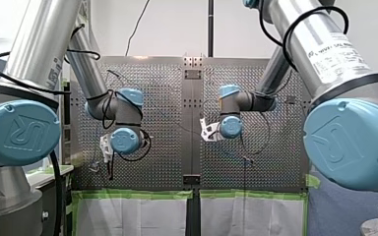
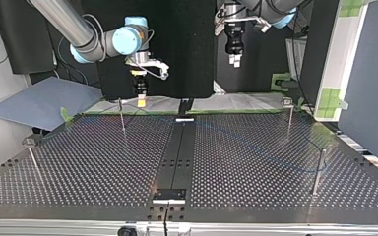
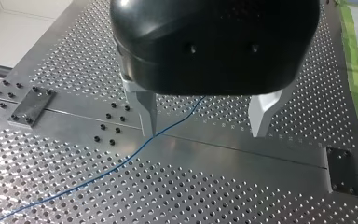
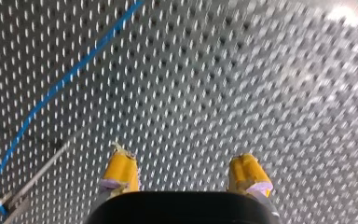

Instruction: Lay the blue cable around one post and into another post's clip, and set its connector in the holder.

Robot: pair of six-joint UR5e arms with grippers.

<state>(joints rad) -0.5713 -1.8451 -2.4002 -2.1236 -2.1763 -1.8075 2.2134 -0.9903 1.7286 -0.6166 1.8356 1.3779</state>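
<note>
The thin blue cable (image 3: pixel 98 175) lies loose on the perforated table and runs under my left gripper (image 3: pixel 205 123), close by one of its metal fingers (image 3: pixel 147 112). That gripper hangs open above the table with nothing between its fingers. In the right wrist view the cable (image 4: pixel 51 93) curves away ahead and to one side of my right gripper (image 4: pixel 184 175), whose yellow pads (image 4: pixel 119 170) stand apart and hold nothing. In the top view my right gripper (image 2: pixel 141 101) hovers low at the far edge and my left gripper (image 2: pixel 234 60) hangs higher. I cannot make out the connector or its holder.
Thin upright posts stand on the table: one at the far side (image 2: pixel 122 117) near my right gripper, another far post (image 2: pixel 289 117), and a third (image 2: pixel 319 169) where the faint cable (image 2: pixel 275 156) ends. A dark strip (image 2: pixel 179 152) runs down the table's middle.
</note>
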